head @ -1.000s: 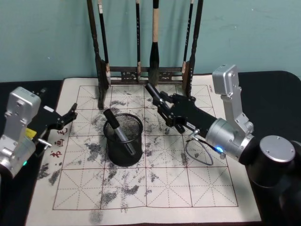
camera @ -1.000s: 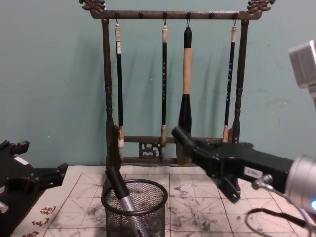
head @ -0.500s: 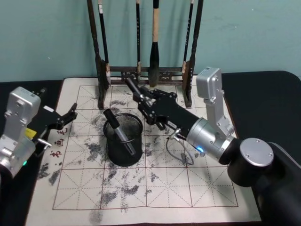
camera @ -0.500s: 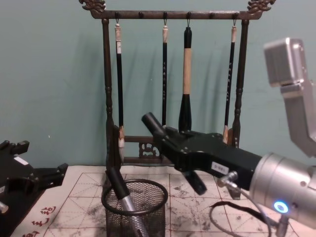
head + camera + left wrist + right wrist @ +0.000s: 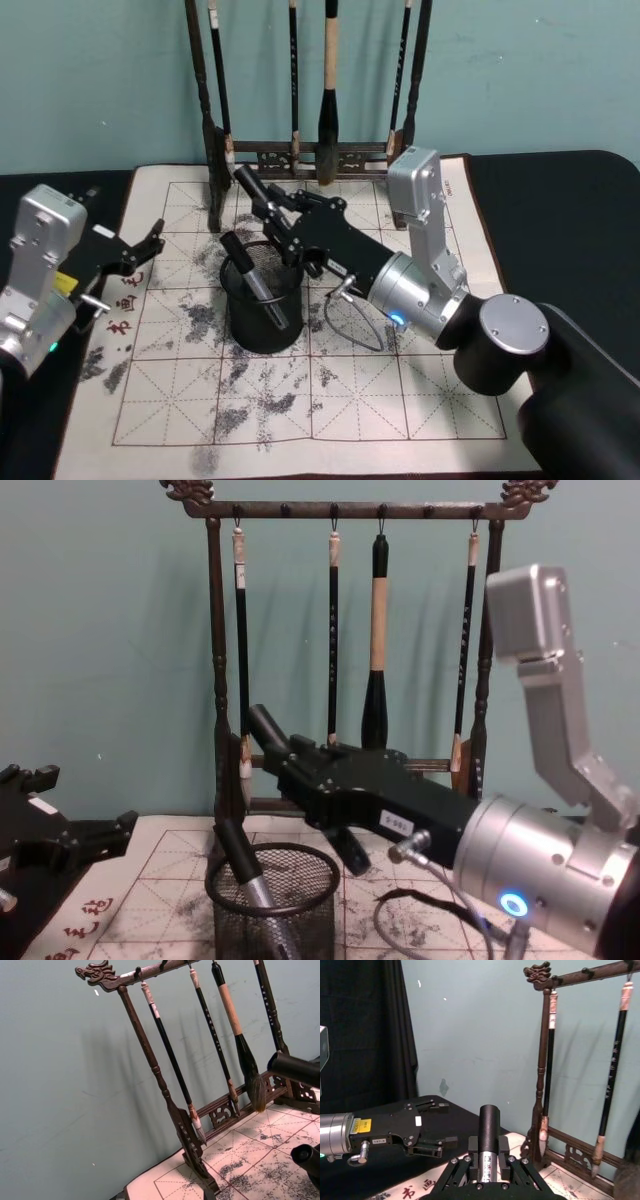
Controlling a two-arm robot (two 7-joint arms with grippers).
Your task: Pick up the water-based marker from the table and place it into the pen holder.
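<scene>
Right gripper [image 5: 270,212] clamped on marker [image 5: 248,184] above one holder [image 5: 250,335].
Second marker [image 5: 256,282] inside; four brushes [image 5: 379,630] behind; left gripper [image 5: 143,251] parked left, seemingly apart.

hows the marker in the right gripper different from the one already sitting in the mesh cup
The held marker is clamped in the right gripper, in the air over the pen holder; the other marker rests inside it, leaning against the rim. The held marker lies closer to level; the other marker stands steeper. Both have a black cap and silvery barrel.
</scene>
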